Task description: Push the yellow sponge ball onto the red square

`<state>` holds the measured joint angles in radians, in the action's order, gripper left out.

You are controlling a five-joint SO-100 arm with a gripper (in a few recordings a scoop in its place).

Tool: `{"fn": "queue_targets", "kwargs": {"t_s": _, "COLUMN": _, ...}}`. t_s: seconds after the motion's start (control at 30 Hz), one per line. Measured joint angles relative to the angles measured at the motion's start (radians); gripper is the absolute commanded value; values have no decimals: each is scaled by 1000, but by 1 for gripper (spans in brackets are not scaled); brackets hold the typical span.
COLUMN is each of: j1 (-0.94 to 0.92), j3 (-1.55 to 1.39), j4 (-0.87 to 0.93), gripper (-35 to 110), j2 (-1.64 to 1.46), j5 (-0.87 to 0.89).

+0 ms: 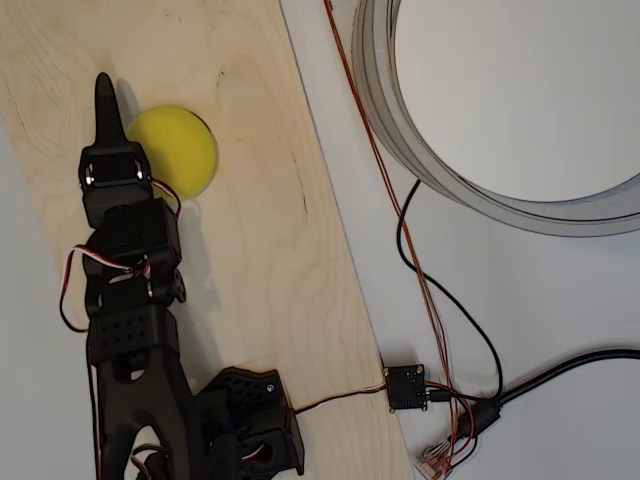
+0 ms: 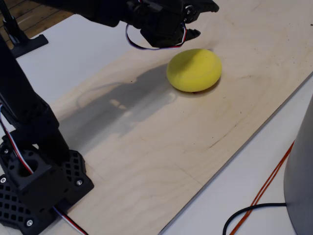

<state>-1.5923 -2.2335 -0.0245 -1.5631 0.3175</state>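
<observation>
Yellow sponge ball (image 1: 178, 150) lies beside the outstretched arm's end effector (image 1: 105, 100), fingers partly open, gripping nothing.

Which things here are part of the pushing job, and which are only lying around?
Part of the job:
- yellow ball
- tool, beside the ball
- wooden board

Lying around:
- grey ring
- black cable
- orange wire
- small circuit board
</observation>
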Motion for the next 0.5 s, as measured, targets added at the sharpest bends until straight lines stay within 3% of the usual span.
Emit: {"fn": "queue_targets", "kwargs": {"t_s": 0.5, "j1": 0, "j3": 161, "j4": -72, "gripper": 18, "j2": -158, "j5": -213}}
